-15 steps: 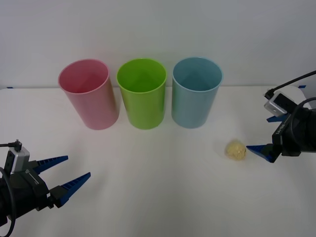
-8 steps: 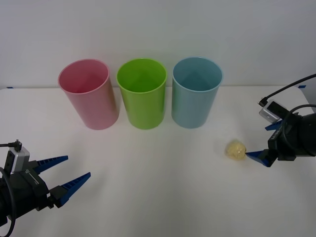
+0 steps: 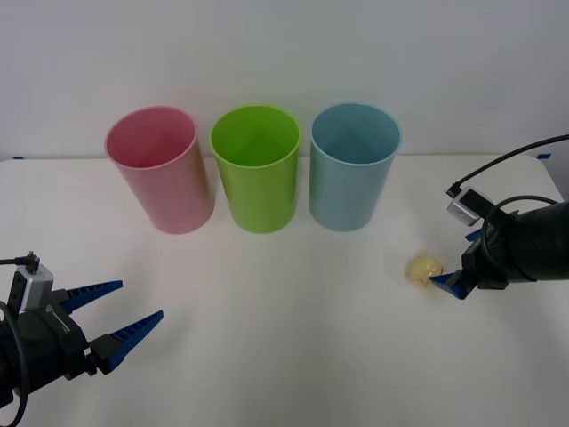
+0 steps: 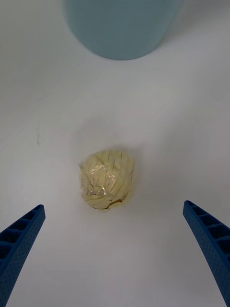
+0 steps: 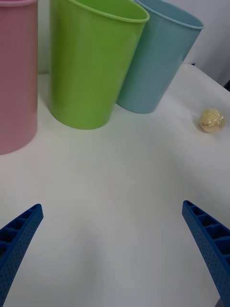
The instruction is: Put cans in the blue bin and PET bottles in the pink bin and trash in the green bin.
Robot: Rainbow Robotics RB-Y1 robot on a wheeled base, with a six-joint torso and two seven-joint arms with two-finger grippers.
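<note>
1. We judge the step in hand to be the pick-up of the trash, a pale-yellow wrinkly wad lying on the white table, in front of and to the right of the blue bin.
2. Our right gripper hovers above the table, just beside the wad on its right side. In the right wrist view its blue fingers are spread wide, with the trash lying between and a little ahead of them, not yet touched.
3. Our left gripper is parked at the near left of the table, fingers spread and holding nothing, well apart from everything else.
4. The three bins stand upright in a row at the back: the pink bin on the left, the green bin in the middle, the blue bin on the right. All look empty from above.
5. Next, we think the right gripper must come down so the wad sits fully between the fingers, then squeeze gently, since the wad looks soft and light.
6. After that comes a lift and a carry past the blue bin to the green bin.
</note>
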